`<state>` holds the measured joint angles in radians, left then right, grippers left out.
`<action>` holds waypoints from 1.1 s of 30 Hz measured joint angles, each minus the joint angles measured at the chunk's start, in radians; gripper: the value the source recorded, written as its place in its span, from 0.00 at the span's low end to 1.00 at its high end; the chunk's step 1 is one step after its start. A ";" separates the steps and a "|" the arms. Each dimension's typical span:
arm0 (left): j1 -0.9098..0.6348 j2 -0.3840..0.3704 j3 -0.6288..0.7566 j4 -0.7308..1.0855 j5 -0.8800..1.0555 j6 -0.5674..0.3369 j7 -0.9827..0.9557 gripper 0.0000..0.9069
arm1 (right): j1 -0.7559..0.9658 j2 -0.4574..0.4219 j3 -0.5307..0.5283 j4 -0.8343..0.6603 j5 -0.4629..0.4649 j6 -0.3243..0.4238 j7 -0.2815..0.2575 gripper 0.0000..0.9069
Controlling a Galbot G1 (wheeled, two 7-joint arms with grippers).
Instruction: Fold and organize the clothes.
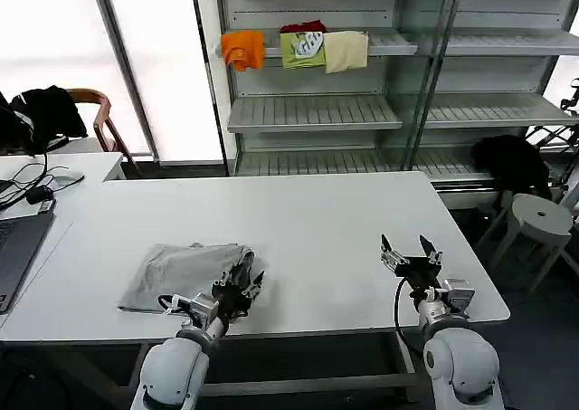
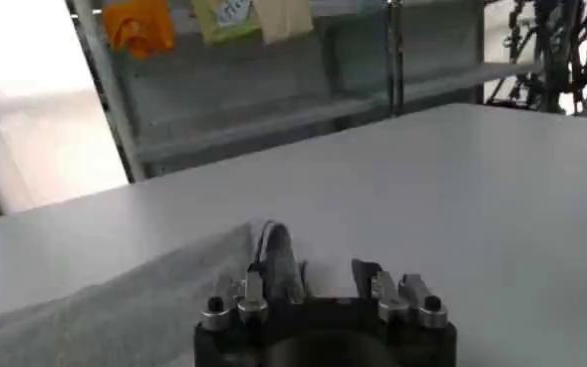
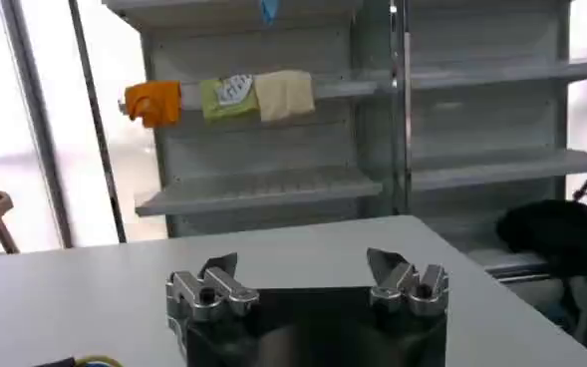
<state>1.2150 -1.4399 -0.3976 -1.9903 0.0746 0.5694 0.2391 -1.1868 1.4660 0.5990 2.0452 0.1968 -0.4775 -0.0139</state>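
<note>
One of the clothes, a light grey shirt, lies folded into a rough rectangle near the front left of the white table. My left gripper sits low at the shirt's right edge. In the left wrist view the left gripper is open, with one finger against the grey cloth and bare table between the jaws. My right gripper hovers over the table's front right, away from the shirt. In the right wrist view the right gripper is open and holds nothing.
A metal shelf unit stands behind the table with small orange, green and cream folded garments. A laptop and cables lie on the desk at left. A white stool stands at right.
</note>
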 measured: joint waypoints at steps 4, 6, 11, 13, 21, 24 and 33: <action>0.002 0.008 -0.034 -0.041 -0.060 -0.002 -0.002 1.00 | -0.003 0.000 0.000 0.001 -0.001 0.002 0.000 1.00; 0.000 0.024 -0.072 -0.050 -0.098 -0.011 -0.001 1.00 | -0.004 0.000 0.000 0.001 -0.002 0.002 0.000 1.00; -0.007 0.097 -0.206 -0.029 -0.196 -0.040 -0.003 1.00 | -0.001 0.002 -0.004 -0.006 -0.004 0.005 0.000 1.00; -0.013 0.138 -0.259 -0.002 -0.235 -0.050 -0.006 1.00 | 0.002 0.006 -0.008 -0.010 -0.008 0.006 0.001 1.00; -0.032 0.240 -0.367 0.128 -0.328 -0.053 -0.008 1.00 | 0.006 0.017 -0.020 -0.015 -0.020 0.007 0.001 1.00; -0.041 0.253 -0.382 0.167 -0.341 -0.055 -0.008 1.00 | 0.003 0.014 -0.018 -0.015 -0.021 0.007 0.001 1.00; -0.046 0.261 -0.393 0.249 -0.364 -0.059 0.003 1.00 | -0.001 0.011 -0.015 -0.015 -0.022 0.010 0.001 1.00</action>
<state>1.1687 -1.1789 -0.7911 -1.7409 -0.2898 0.5100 0.2419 -1.1880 1.4771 0.5843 2.0300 0.1747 -0.4679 -0.0129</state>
